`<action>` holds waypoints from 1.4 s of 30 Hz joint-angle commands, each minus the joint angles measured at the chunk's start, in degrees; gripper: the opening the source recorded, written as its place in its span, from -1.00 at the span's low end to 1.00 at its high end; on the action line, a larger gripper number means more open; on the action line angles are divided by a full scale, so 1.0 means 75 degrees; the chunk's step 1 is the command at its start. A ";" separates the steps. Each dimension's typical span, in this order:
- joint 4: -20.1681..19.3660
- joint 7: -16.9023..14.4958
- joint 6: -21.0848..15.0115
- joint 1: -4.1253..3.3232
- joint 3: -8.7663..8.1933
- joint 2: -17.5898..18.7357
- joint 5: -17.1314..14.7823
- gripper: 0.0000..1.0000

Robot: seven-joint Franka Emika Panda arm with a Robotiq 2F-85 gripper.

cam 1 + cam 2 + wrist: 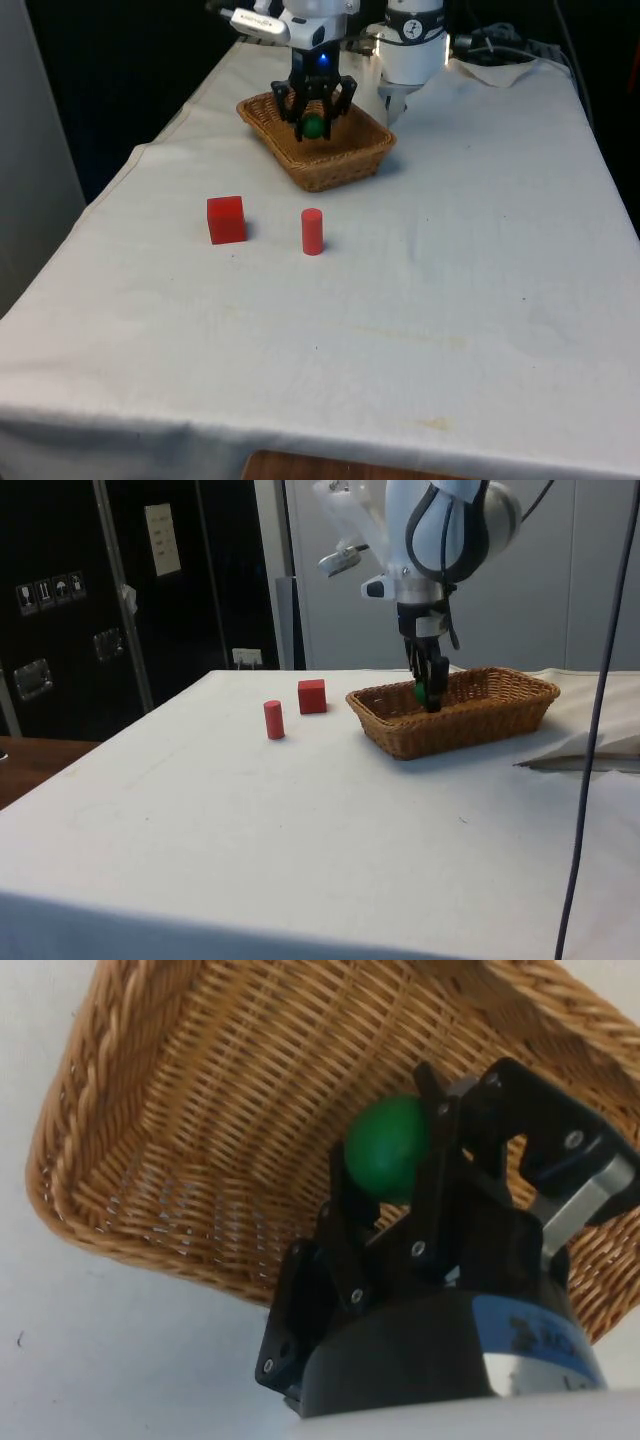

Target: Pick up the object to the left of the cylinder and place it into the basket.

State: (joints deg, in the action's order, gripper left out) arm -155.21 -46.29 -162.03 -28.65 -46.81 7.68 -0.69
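Note:
My gripper (pixel 314 127) hangs inside the wicker basket (pixel 335 172) at the far end of the table, shut on a green ball (pixel 314 126). In the wrist view the green ball (pixel 385 1150) sits between the black fingers (pixel 350 1205), just above the basket floor (pixel 200 1140). From the side, the gripper (pixel 428 692) reaches down past the basket rim (pixel 440 735). A red cube (pixel 226 219) stands on the cloth to the front view's left of a red upright cylinder (pixel 312 231), both nearer the camera than the basket. The cube (pixel 311 695) and the cylinder (pixel 273 720) stand apart from the basket.
The robot's white base (pixel 412 50) rises right behind the basket. A fold of the cloth (pixel 590 750) lies beside the basket's far side. The table edge (pixel 120 180) runs close to the cube on the front view's left.

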 commanded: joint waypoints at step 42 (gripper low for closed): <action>0.0642 0.0550 0.0267 -0.0122 0.0252 -0.0214 -0.0084 1.00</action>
State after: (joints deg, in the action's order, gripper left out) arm -150.52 -42.23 -160.49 -29.39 -44.98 6.36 -1.03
